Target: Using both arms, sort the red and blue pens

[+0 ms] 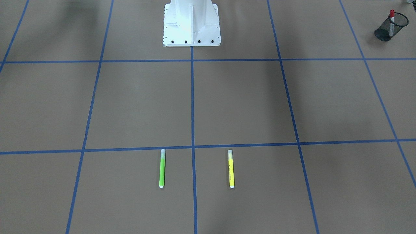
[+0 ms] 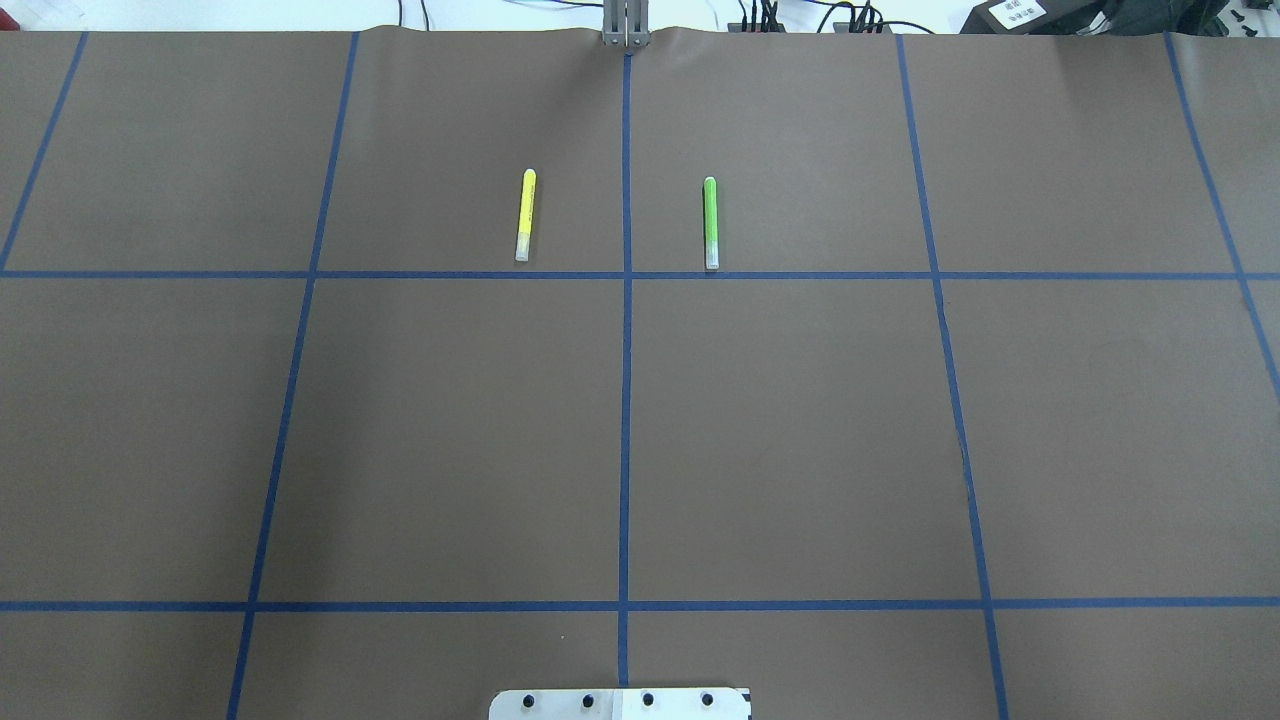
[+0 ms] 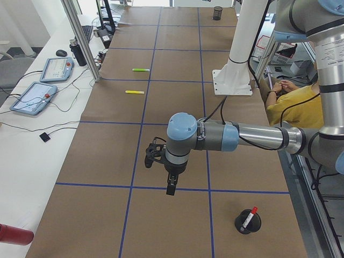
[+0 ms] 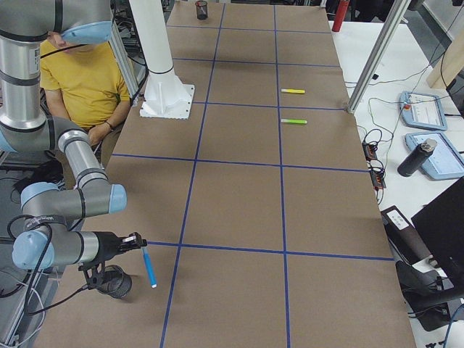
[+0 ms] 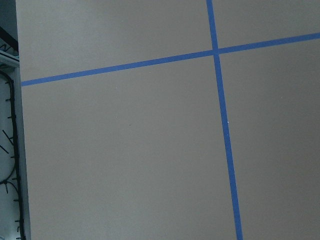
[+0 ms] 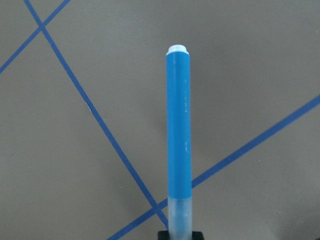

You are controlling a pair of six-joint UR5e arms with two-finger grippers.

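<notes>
Bare mat (image 2: 450,440) between pedestal (image 1: 191,29) and green marker (image 1: 162,169), yellow marker (image 1: 231,169); left cup (image 1: 399,22), right cup (image 3: 217,13) at the ends

Red pen (image 3: 250,215) stands in a mesh cup (image 3: 241,222) near the left gripper (image 3: 171,188)

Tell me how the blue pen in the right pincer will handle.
The blue pen looks stiff and light: a slim, straight plastic barrel. Smooth and round, it would probably roll if laid flat. The right pincer grips only its clear cap end, so a knock might swing it.
</notes>
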